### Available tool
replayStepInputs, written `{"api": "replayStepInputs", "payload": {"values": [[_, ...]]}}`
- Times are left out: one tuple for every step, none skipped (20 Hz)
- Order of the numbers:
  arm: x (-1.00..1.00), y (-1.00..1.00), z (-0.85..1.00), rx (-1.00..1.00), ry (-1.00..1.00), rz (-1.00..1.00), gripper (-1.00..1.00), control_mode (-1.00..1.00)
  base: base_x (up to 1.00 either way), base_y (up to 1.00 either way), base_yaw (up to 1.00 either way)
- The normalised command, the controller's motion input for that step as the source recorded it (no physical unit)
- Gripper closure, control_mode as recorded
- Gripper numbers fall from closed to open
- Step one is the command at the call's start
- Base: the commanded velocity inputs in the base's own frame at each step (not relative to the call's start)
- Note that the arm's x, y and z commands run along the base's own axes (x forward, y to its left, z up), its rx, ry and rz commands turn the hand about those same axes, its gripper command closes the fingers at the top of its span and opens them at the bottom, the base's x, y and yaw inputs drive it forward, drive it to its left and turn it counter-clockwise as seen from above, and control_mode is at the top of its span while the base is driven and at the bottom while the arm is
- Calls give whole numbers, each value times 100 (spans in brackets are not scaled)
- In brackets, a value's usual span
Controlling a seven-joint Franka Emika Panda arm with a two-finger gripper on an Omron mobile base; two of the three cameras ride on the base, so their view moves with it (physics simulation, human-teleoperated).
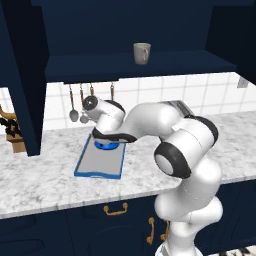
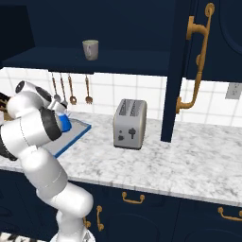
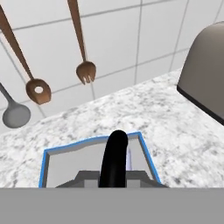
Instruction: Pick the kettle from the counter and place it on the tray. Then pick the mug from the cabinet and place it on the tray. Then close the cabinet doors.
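— What's in front of you?

— The cabinet (image 1: 140, 30) stands open, its doors (image 2: 201, 56) swung wide, with the mug (image 1: 141, 53) on the inner shelf. Below, the marbled table (image 1: 45, 180) carries the tray (image 1: 100, 162).

— And your tool (image 1: 107, 141)?

— It is narrowed onto the black handle of the kettle (image 1: 107, 145), which sits at the tray's far end.

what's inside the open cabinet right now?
One mug stands upright on the cabinet shelf, handle to one side. The rest of the visible shelf looks bare; the dark upper interior and the far ends behind the doors can't be made out.
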Motion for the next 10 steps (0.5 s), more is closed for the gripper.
{"api": "replayStepInputs", "payload": {"values": [[0,0,-7,0,0,0,100,-100,0,0,0],[0,0,-6,0,0,0,100,-100,0,0,0],[0,0,-7,0,0,0,100,-100,0,0,0],[0,0,-14,0,0,0,100,-100,0,0,0],[0,0,-21,0,0,0,100,-100,0,0,0],[0,0,-27,0,0,0,100,-100,0,0,0],[0,0,-31,0,0,0,100,-100,0,0,0],[0,0,-34,0,0,0,100,-100,0,0,0],[0,0,-33,0,0,0,100,-100,0,0,0],[0,0,-31,0,0,0,100,-100,0,0,0]]}}
